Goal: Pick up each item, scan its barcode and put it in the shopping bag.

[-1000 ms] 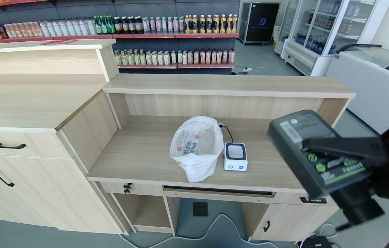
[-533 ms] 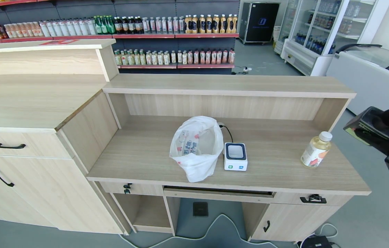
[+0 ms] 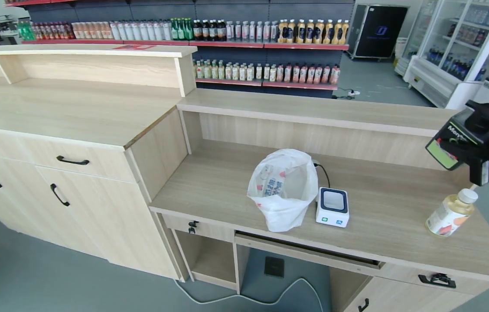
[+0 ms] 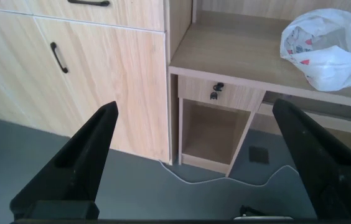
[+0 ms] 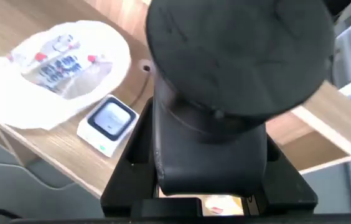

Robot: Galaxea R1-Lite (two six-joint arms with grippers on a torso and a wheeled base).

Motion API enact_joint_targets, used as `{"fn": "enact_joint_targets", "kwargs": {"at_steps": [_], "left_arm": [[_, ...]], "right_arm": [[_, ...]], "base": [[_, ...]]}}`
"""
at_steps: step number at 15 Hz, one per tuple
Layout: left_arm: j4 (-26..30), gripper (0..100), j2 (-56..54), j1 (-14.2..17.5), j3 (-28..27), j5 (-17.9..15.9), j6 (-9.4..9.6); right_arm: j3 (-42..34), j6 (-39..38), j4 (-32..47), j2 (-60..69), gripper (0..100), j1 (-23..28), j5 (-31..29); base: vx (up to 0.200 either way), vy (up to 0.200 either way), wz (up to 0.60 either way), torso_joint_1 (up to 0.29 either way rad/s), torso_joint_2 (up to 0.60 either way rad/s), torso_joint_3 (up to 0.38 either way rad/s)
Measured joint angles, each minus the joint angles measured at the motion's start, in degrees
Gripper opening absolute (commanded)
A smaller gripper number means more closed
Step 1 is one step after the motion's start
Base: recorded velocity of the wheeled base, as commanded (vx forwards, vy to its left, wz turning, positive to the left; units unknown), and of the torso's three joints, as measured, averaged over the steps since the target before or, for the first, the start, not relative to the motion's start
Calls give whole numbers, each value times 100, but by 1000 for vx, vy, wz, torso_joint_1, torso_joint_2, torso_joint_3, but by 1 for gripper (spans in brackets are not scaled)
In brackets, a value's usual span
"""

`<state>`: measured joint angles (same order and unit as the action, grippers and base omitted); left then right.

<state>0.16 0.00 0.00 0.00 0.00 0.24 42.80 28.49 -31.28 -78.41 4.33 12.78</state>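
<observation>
My right gripper [image 3: 476, 145] is shut on a black container [image 3: 449, 146] with a green label, held in the air above the counter's right end. In the right wrist view the black container [image 5: 225, 93] stands between the gripper's [image 5: 210, 186] fingers. A yellow drink bottle [image 3: 449, 213] with a white cap stands on the counter just below it. The white shopping bag [image 3: 283, 188] stands open mid-counter with a packet inside, and the white barcode scanner [image 3: 333, 207] sits right beside it. My left gripper [image 4: 194, 106] is open, high over the floor beside the counter, nothing between its fingers.
The wooden counter [image 3: 227, 190] has a raised back ledge [image 3: 314, 110] and a taller cabinet [image 3: 75, 112] on the left. A black cable [image 3: 323, 171] runs from the scanner to the back. Shelves of bottles and fridges stand behind.
The head camera has turned, shifting the whole picture to the right. My right gripper with the black container swung away from the camera and now hangs above the yellow bottle.
</observation>
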Motion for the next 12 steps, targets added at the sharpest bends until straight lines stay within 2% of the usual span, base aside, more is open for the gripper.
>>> {"fn": "enact_joint_targets", "kwargs": {"at_steps": [2, 4, 5, 7, 9, 12], "left_arm": [[2, 100, 0, 0, -2, 0, 2], [0, 100, 0, 5, -2, 0, 0], [2, 100, 0, 0, -2, 0, 0], [2, 100, 0, 0, 0, 0, 2], [2, 100, 0, 0, 0, 0, 0], [2, 100, 0, 0, 0, 0, 0]], "right_arm": [[1014, -1429, 822, -645, 0, -212, -66], [1919, -3034, 1538, -1445, 0, -260, 132], [2177, -3437, 1703, -1818, 0, -251, 211], [2352, -3738, 1957, -2487, 0, -174, 685], [2263, -3702, 2048, -2904, 0, -6, 1125], [2183, -3034, 1985, -3400, 0, 115, 1365]], "base": [[0, 0, 0, 0, 0, 0], [0, 0, 0, 0, 0, 0], [0, 0, 0, 0, 0, 0], [0, 0, 0, 0, 0, 0], [0, 0, 0, 0, 0, 0], [0, 0, 0, 0, 0, 0]]}}
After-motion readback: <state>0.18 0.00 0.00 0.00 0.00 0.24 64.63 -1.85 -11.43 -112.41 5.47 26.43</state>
